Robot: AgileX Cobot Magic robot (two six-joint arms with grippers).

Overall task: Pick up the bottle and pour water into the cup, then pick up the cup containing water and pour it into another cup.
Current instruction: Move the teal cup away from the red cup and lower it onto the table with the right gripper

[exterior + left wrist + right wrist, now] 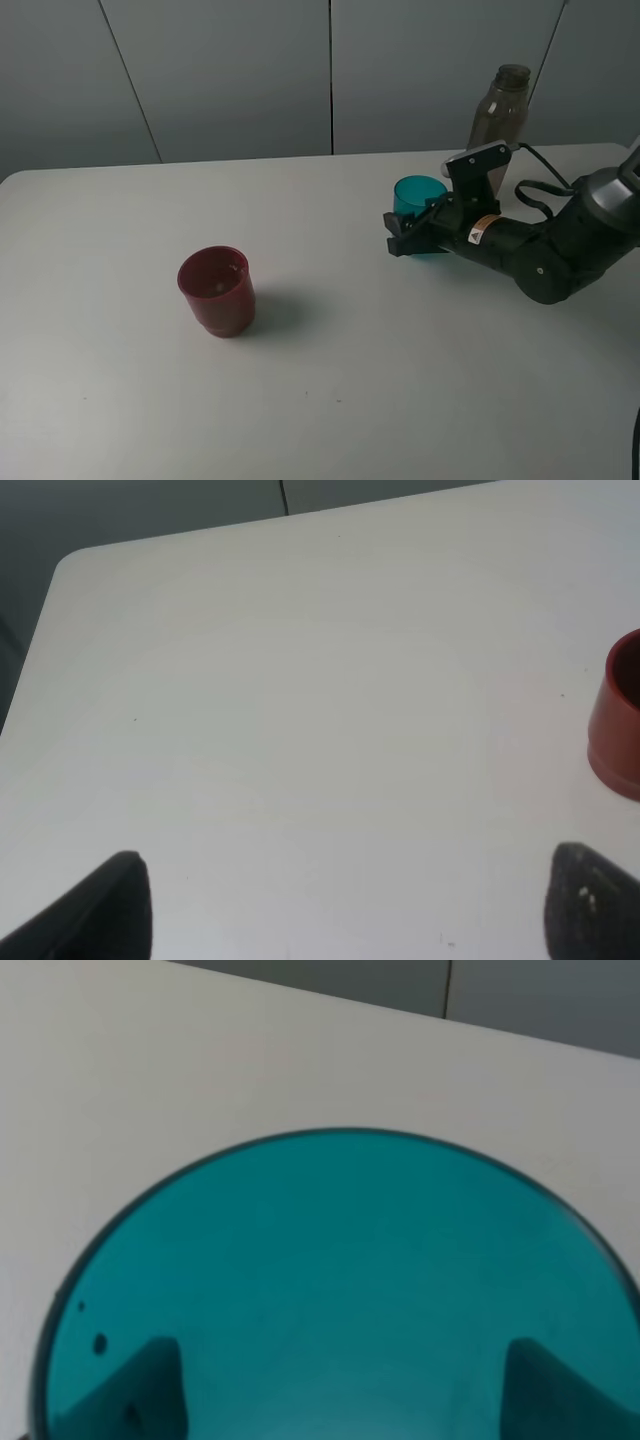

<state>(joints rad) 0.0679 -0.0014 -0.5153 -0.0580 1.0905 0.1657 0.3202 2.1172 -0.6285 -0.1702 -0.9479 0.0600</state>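
The translucent teal cup [417, 194] stands upright at the right of the table, and my right gripper [406, 238] is shut on its lower part. In the right wrist view the cup [340, 1280] fills the picture, with both fingers [150, 1385] showing through its wall on either side. I cannot tell whether it rests on the table or hangs just above it. The smoky bottle [500, 108] stands upright behind the right arm. The dark red cup [217, 290] stands left of centre, also at the edge of the left wrist view [622, 715]. My left gripper [340, 910] is open over bare table.
The white table [330, 400] has its far edge against a grey panelled wall. A black cable [545, 185] loops off the right arm near the bottle. The table's rounded far-left corner [75, 565] shows in the left wrist view.
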